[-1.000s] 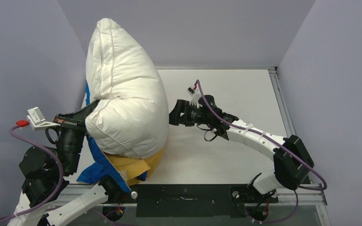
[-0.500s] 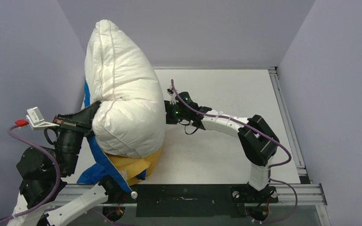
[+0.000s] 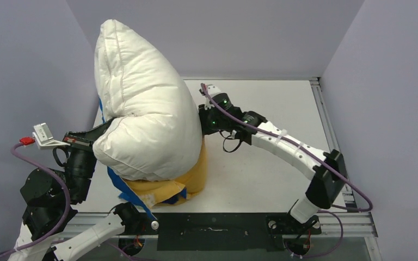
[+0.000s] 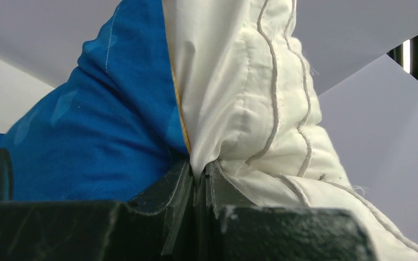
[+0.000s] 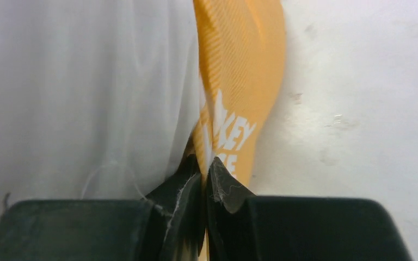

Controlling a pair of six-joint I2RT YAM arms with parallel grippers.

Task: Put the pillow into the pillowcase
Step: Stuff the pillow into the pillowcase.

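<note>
At the bottom centre of the left wrist view, the left gripper (image 4: 200, 182) is seen pinched tight on the seamed edge of the pillow (image 4: 250, 109). The blue face of the pillowcase (image 4: 98, 136) is pressed just beside it on the left. In the right wrist view, the right gripper (image 5: 206, 169) is clamped on the orange, lettered face of the pillowcase. In the overhead view, the pillowcase is bunched at lower left on the table (image 3: 272, 103), under the pillow's lower end. The pillow is stood up from it towards the upper left.
</note>
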